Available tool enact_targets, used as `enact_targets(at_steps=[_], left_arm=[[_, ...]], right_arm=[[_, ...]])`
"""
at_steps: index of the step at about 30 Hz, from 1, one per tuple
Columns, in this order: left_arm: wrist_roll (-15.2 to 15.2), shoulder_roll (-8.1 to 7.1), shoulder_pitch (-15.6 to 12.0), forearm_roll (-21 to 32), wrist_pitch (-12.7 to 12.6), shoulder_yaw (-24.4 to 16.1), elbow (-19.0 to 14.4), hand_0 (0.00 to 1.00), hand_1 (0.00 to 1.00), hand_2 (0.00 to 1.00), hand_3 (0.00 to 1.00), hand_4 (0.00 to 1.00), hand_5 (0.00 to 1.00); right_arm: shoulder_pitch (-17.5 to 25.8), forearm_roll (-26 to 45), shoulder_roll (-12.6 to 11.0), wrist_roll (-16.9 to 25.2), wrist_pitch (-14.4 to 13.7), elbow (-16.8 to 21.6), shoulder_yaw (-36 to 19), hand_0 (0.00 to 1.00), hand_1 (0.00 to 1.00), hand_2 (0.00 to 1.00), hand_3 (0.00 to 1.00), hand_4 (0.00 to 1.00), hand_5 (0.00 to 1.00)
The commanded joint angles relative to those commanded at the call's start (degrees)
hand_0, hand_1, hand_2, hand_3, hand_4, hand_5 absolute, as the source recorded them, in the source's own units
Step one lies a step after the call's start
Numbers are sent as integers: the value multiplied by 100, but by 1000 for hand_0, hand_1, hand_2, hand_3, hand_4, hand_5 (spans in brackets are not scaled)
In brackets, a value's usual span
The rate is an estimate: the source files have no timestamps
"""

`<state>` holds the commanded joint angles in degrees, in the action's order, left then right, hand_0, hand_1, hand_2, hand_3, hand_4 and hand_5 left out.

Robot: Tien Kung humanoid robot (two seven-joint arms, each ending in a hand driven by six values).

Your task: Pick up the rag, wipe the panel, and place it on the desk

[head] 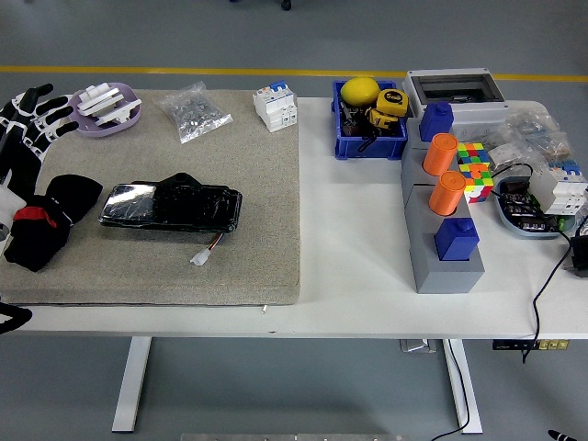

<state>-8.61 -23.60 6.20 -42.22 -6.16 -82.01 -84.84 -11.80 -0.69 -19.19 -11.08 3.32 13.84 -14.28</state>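
Observation:
A black rag (50,220) with a red tag lies crumpled on the grey mat (184,257) at its left end. Just right of the rag sits the glossy black panel (171,206), flat on the mat, with a small white connector on a wire at its near right. My left hand (26,124) hangs at the picture's left edge, above and behind the rag, fingers spread and holding nothing. It touches neither rag nor panel. Of the right hand only a fingertip shows, at the bottom right corner.
A purple dish (110,110) with white parts, a bag of screws (195,112) and a white breaker (276,104) line the mat's far edge. A blue bin (367,138), a grey block with orange cylinders (441,220), a colour cube (474,170) and cables fill the right side.

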Motion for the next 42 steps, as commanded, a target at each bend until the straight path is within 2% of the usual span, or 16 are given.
enact_targets(at_steps=[11, 29, 42], left_arm=[[23, -111, -25, -13, -32, -91, -87, 644, 722, 668, 690, 998, 562], [76, -195, -116, -56, -109, -142, -238, 650, 723, 668, 690, 998, 555], [74, -230, -50, -41, -114, -92, -134, 650, 721, 667, 688, 998, 549]], right_arm=[[-16, 96, 26, 49, 3, -6, 83, 711, 667, 693, 636, 998, 552], [-74, 59, -10, 37, 0, -5, 59, 711, 667, 692, 637, 998, 555], [-52, 359, 35, 143, 10, -16, 246, 711, 667, 692, 638, 998, 555]])
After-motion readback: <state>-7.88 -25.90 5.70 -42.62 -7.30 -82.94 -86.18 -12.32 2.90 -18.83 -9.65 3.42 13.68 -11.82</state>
